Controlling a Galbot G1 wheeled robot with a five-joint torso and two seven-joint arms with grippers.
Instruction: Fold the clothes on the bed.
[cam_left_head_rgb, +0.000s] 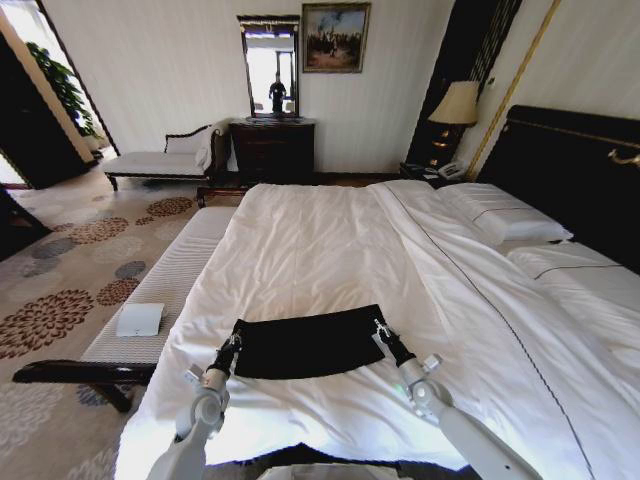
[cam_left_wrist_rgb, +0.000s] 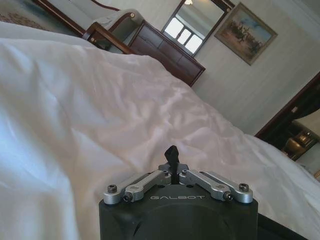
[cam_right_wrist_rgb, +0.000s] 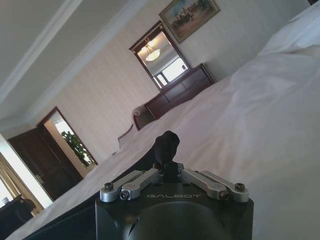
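Note:
The clothes, a black garment, hang stretched between my grippers as a wide band over the white bed near its front edge. My left gripper is at the band's left end and my right gripper at its right end. Each is shut on the fabric's far corner. In the left wrist view the left gripper is shut, with a black tip standing up from it. In the right wrist view a bunch of black cloth rises from the shut right gripper. No lettering shows on the garment.
A padded bench with dark wooden ends runs along the bed's left side and carries a small white item. White pillows lie at the right by the dark headboard. A chaise, dresser and lamp stand far back.

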